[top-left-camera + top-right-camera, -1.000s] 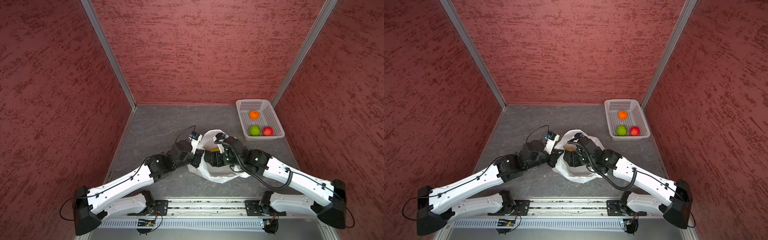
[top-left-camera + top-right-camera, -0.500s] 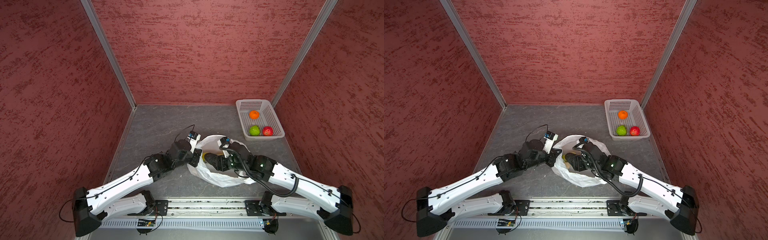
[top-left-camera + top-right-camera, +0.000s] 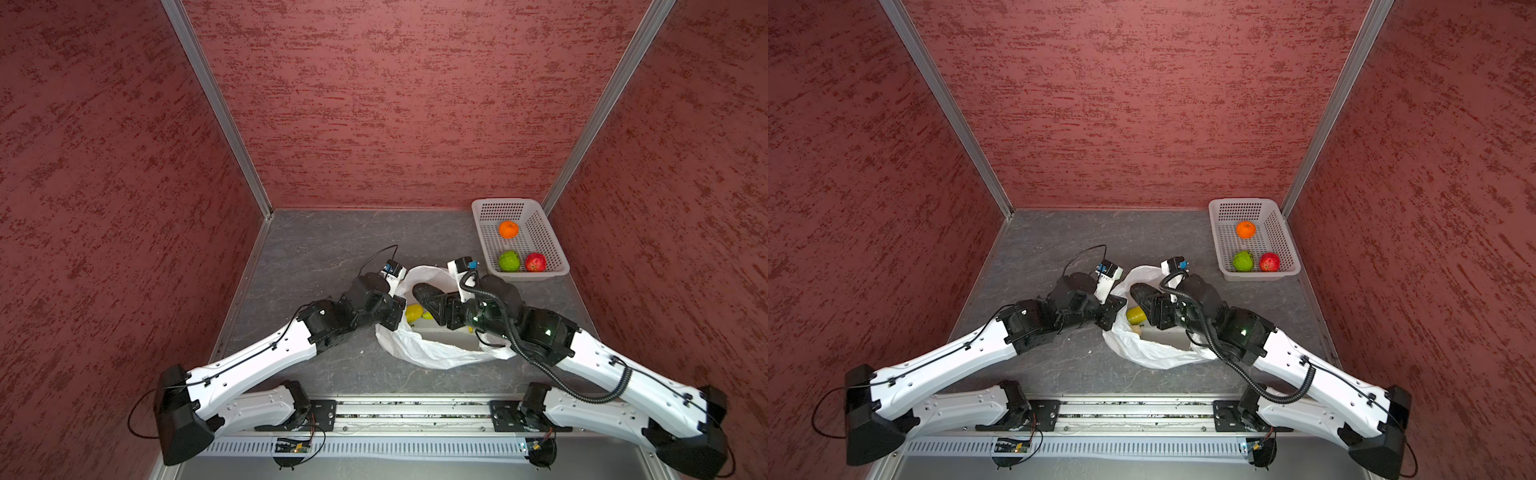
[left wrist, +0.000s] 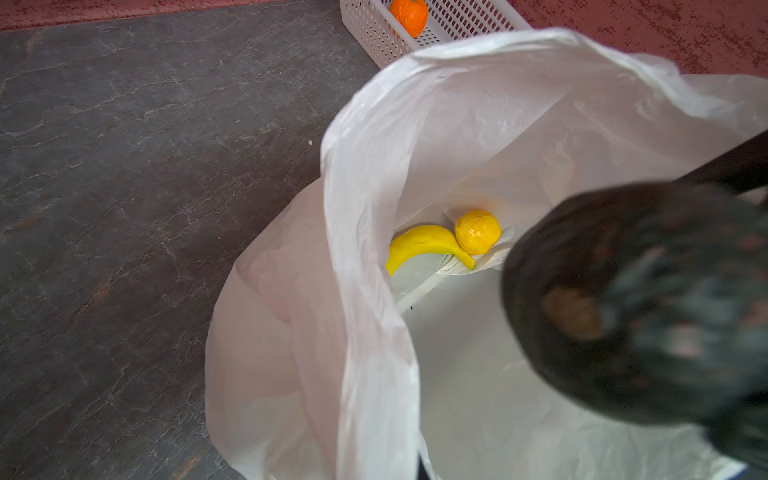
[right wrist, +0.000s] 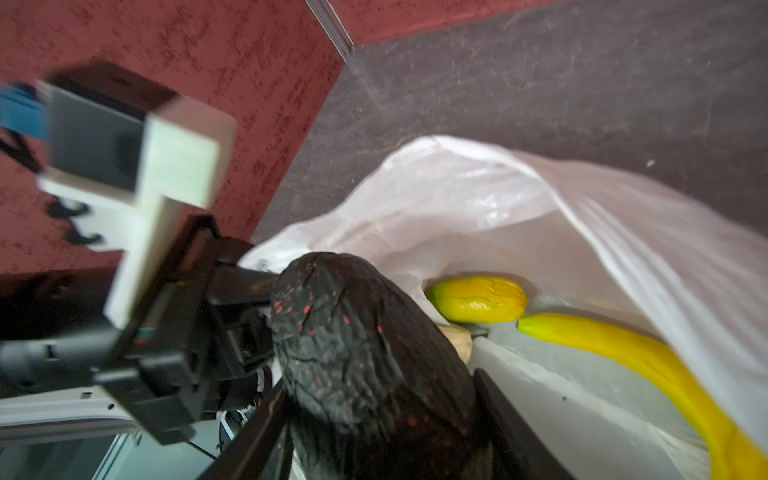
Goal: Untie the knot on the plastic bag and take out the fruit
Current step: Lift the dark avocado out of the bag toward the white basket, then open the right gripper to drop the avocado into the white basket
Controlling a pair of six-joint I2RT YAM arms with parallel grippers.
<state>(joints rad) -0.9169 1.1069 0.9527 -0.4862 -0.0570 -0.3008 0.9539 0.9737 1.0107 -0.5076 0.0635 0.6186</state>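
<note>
Grey, veined tabletop (image 3: 324,249) enclosed by red textured panels (image 3: 395,104). Left gripper (image 3: 395,316) pinches the rim of the plastic bag (image 3: 432,353), which lies open mid-table; right gripper (image 3: 435,301) clasps the avocado (image 3: 422,291) over its mouth.

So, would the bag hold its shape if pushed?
Probably not: the bag sags in slack, crinkled folds, so it looks floppy. Its film is translucent, so likely thin and light. A push would probably crumple it and nudge the banana inside.
</note>
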